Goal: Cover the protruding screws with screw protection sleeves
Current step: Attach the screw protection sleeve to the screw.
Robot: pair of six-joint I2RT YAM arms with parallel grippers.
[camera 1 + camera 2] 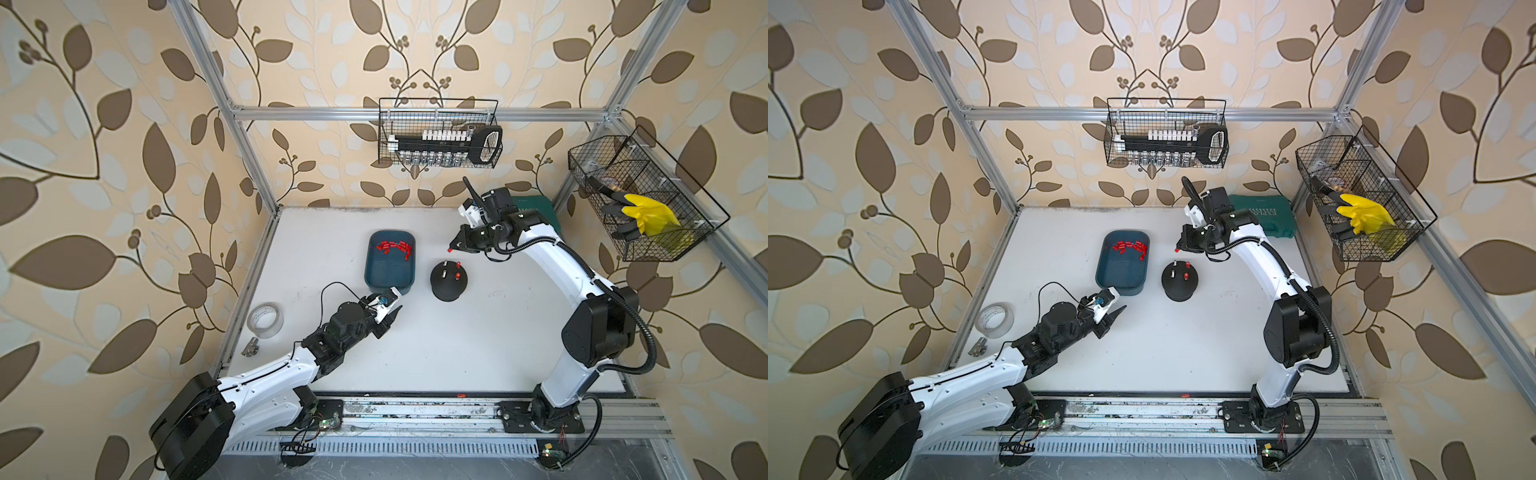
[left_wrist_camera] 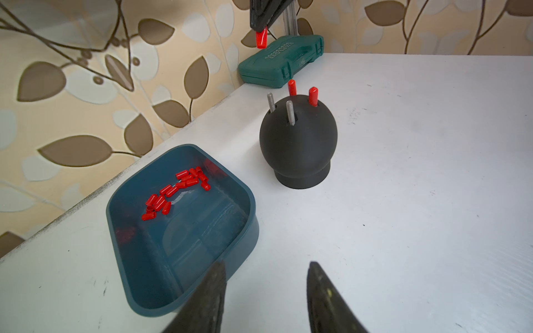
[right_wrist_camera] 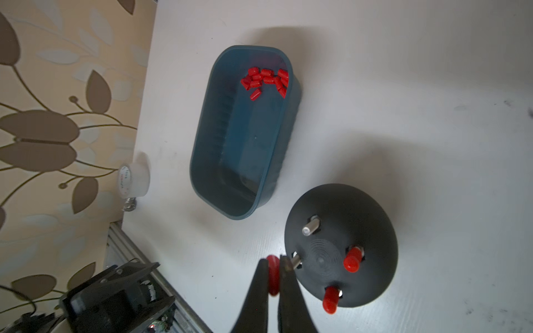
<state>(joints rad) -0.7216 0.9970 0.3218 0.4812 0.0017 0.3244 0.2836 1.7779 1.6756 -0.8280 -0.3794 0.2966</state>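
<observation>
Protruding screws (image 2: 290,112) upright on black dome (image 2: 298,150): two bare, two capped red. Screw protection sleeves (image 2: 176,190) heaped in blue tray (image 2: 248,207) just beside dome. One sleeve (image 3: 272,276) pinched tight in right gripper (image 3: 274,261), seemingly over dome's edge by a bare screw; left gripper (image 2: 266,263) near dome on tray's side, fingers apart, empty.

Bare screw (image 3: 297,261) mostly behind right gripper (image 3: 274,259); green case (image 1: 540,205) partly behind right arm (image 1: 540,239); tape roll (image 3: 135,178) blurry
</observation>
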